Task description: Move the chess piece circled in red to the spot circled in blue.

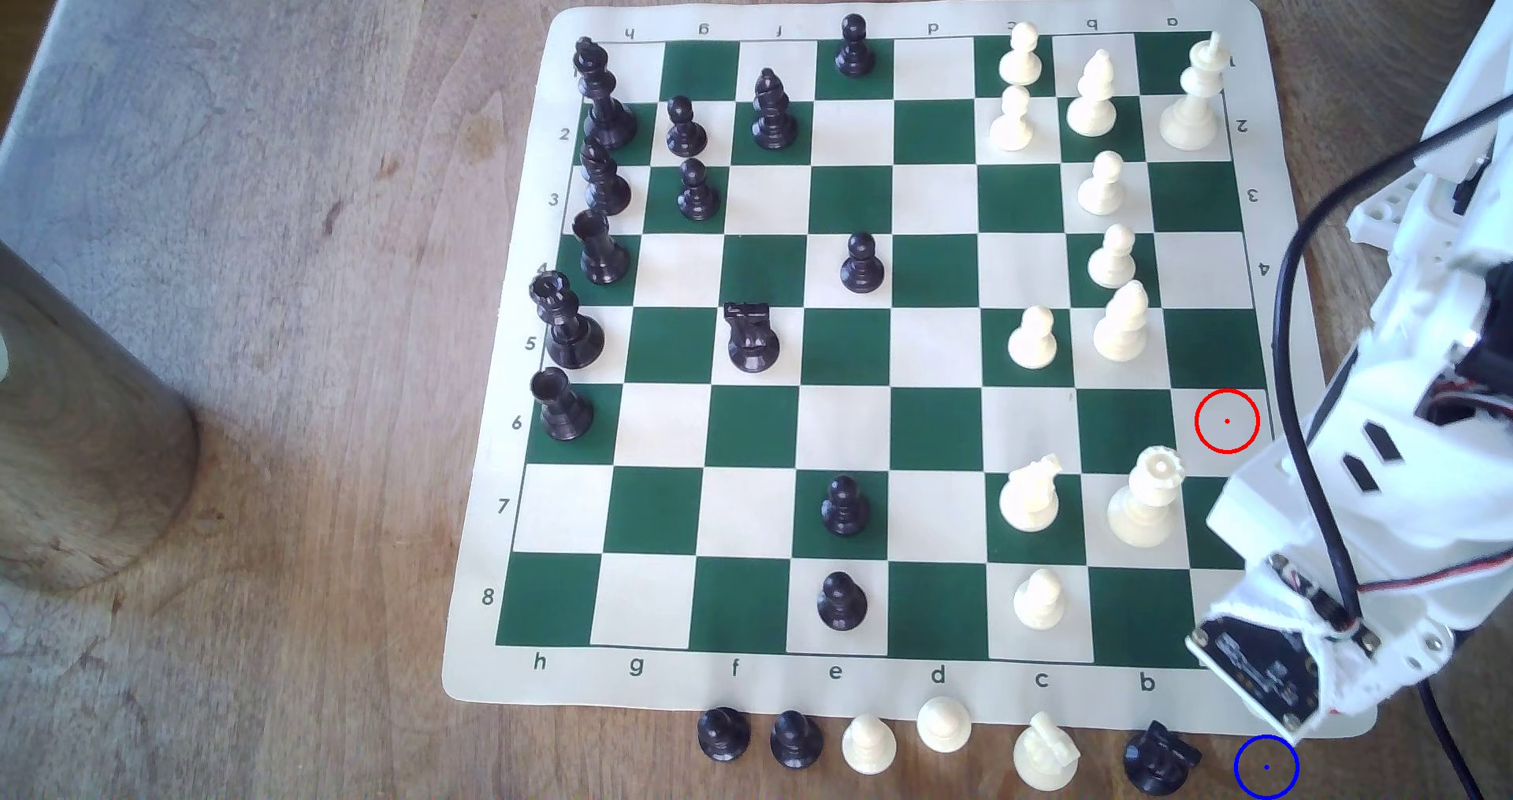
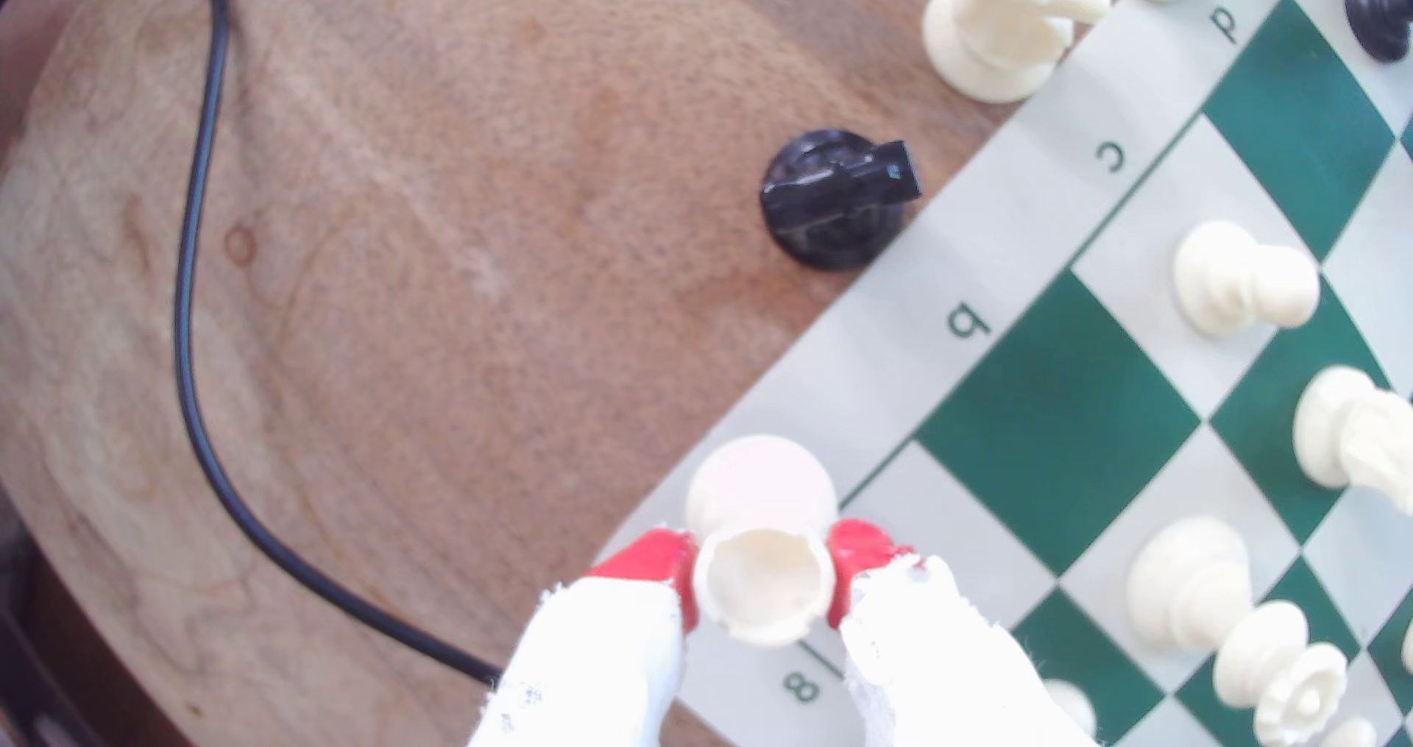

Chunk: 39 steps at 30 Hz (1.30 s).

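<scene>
The end effector (image 2: pixel 763 586) pinches the rook (image 2: pixel 763 563) above the board's corner; carry it level to the blue ring (image 1: pixel 1266 766) at lower right, clearing the black knight (image 1: pixel 1158 759).

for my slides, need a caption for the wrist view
Red-tipped gripper holding a cream rook over the chess mat's corner.

On the chess mat (image 1: pixel 901 689) I read file letters h, g, f, e, d, c, b along its near edge and rank numbers 2 to 8 down the exterior view's left border. My wrist view showed d, c, b and 8.
</scene>
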Available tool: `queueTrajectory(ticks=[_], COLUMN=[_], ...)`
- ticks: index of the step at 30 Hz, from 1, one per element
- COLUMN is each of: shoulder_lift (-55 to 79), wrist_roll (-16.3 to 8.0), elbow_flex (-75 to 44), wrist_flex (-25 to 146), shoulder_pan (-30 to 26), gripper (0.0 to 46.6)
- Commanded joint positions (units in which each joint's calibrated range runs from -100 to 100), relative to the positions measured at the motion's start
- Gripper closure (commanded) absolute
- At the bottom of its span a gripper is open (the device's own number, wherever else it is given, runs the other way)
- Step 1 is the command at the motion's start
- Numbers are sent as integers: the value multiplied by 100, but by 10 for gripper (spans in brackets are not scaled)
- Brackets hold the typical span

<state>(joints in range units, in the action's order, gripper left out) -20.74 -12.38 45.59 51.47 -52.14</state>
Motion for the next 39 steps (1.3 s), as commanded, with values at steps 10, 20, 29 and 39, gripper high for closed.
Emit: queueTrajectory(ticks=[10,20,29,39], shoulder_lift=[546,1004,1140,1174], wrist_roll=[-49,-112,-117,-127], elbow_flex=[-1069,-1187,-1386,-1423], wrist_flex=[-250,-373,-373,-438], shoulder_pan=[-140,-250,-226,-179], gripper=[464,464,464,464])
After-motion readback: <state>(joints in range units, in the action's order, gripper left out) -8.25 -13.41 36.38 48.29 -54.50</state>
